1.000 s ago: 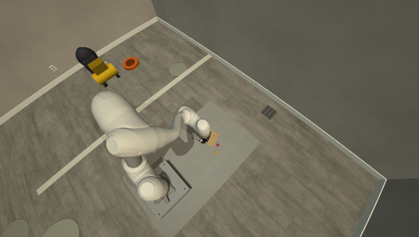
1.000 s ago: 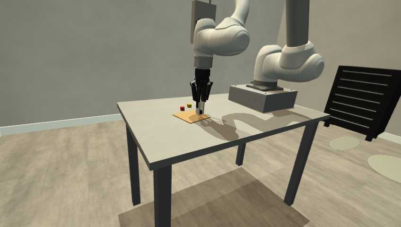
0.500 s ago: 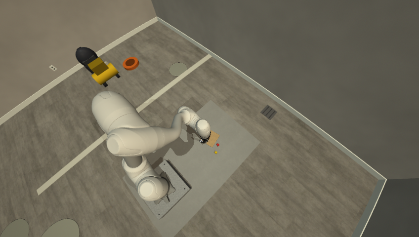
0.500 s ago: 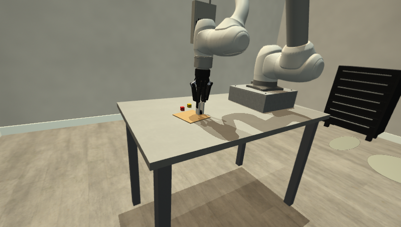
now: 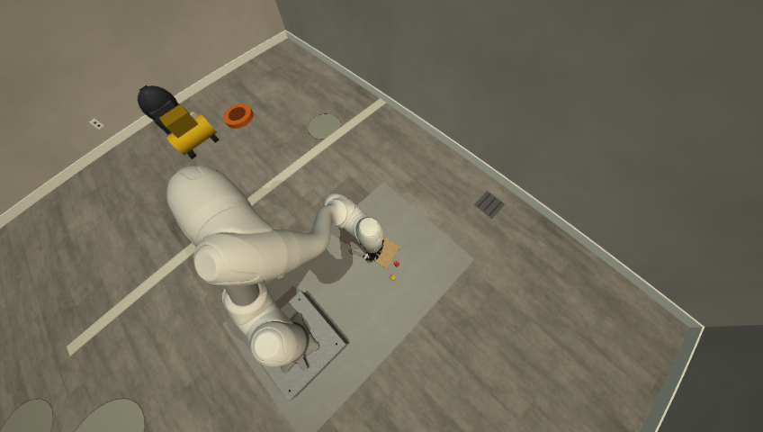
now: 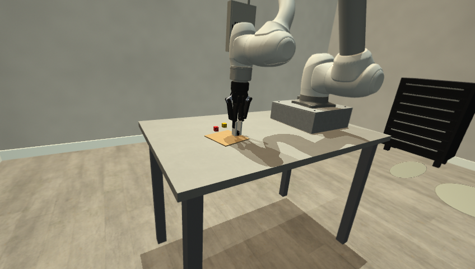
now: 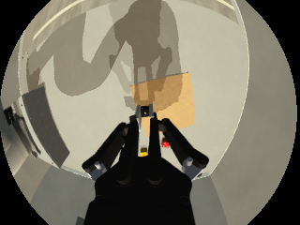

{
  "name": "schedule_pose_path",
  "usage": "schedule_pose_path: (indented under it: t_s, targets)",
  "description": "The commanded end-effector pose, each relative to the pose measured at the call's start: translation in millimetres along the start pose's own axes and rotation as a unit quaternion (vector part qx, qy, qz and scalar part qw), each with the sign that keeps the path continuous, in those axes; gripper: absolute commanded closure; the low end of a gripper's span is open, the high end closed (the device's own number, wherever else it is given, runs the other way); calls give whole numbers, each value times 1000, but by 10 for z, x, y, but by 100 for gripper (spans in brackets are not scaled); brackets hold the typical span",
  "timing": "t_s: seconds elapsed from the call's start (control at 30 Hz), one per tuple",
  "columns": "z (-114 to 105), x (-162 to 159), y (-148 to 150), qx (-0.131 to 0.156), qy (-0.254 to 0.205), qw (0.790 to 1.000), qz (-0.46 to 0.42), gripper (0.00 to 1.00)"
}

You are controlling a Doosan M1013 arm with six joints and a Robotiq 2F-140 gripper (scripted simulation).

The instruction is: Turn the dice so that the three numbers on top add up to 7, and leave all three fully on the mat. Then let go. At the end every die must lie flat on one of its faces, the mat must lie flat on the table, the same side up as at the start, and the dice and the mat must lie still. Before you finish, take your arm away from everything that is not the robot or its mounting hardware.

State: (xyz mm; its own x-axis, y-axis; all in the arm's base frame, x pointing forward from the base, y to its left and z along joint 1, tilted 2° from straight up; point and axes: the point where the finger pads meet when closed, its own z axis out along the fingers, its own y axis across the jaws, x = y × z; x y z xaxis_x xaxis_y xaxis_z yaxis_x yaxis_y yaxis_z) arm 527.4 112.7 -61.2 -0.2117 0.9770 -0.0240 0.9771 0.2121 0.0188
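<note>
A tan mat (image 6: 226, 137) lies flat on the table; it also shows in the top view (image 5: 387, 252) and the wrist view (image 7: 165, 100). My gripper (image 6: 237, 131) points straight down over the mat's edge nearest the arm's base. It is shut on a small black die (image 7: 145, 112), held low at the mat; I cannot tell whether it touches. A red die (image 6: 215, 128) sits on the table just off the mat's far side, also in the top view (image 5: 396, 264). A yellow die (image 6: 224, 125) sits on the table a little farther off, also in the top view (image 5: 392, 277).
The arm's grey base block (image 6: 310, 115) stands on the table to the right of the mat. The table's left edge (image 6: 156, 156) is some way from the mat. A black slatted rack (image 6: 429, 120) stands on the floor beyond the table.
</note>
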Motion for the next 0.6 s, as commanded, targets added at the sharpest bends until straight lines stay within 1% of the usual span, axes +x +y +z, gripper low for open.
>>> schedule_pose_path:
  t_s: [0.0, 0.37, 0.4, 0.57]
  targets:
    - [-1, 1, 0, 0, 0, 1000, 0, 91]
    - [-1, 1, 0, 0, 0, 1000, 0, 91]
    - [-1, 1, 0, 0, 0, 1000, 0, 88]
    - [-1, 1, 0, 0, 0, 1000, 0, 86]
